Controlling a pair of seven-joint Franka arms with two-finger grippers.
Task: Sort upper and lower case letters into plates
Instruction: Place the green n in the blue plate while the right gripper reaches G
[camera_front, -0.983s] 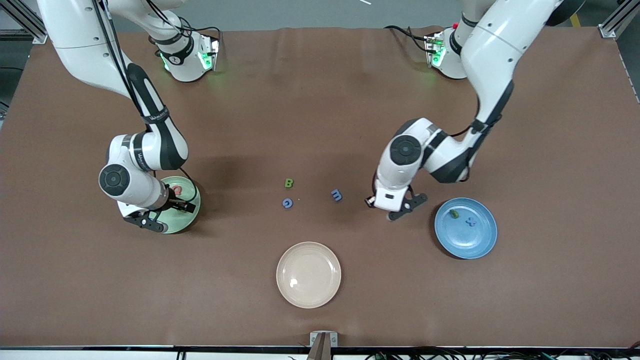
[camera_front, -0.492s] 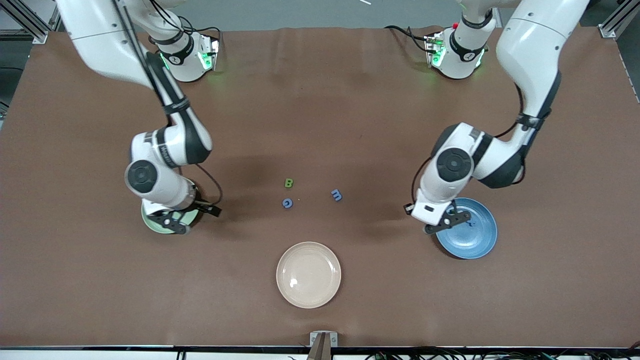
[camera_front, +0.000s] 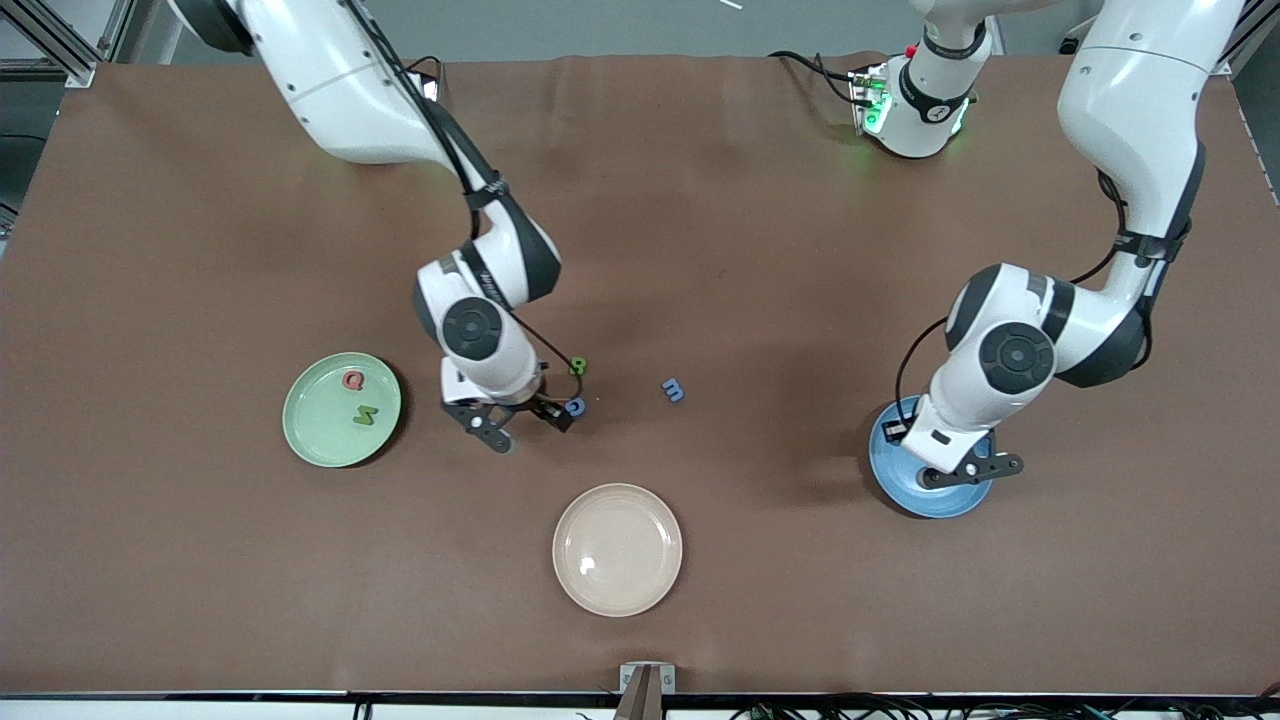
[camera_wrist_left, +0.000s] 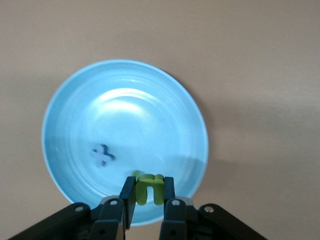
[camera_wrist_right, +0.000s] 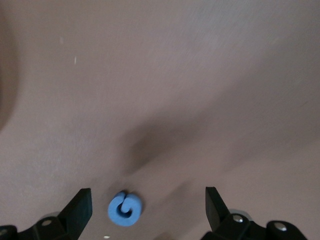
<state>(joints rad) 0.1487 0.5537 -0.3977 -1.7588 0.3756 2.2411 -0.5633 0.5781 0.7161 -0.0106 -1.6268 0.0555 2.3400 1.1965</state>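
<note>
Left gripper (camera_wrist_left: 149, 196): clamped on green foam letter (camera_wrist_left: 149, 187), legs pointing down, over glossy blue plate (camera_front: 890, 482) | Right gripper (camera_wrist_right: 148, 215): spread wide above curled blue letter (camera_wrist_right: 124, 208) | Mint plate (camera_front: 315, 440): toward right arm's end.

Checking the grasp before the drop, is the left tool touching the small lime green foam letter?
Touching: the left wrist view shows the left tool shut on the small lime green foam letter.

Front view looks down from high across the table, facing both bases. Left wrist view looks straight down, close over the blue plate (camera_wrist_left: 125, 100), also in front view (camera_front: 890, 470). Right wrist view looks close down on the blue letter (camera_wrist_right: 125, 208), shared with front view (camera_front: 575, 406).
</note>
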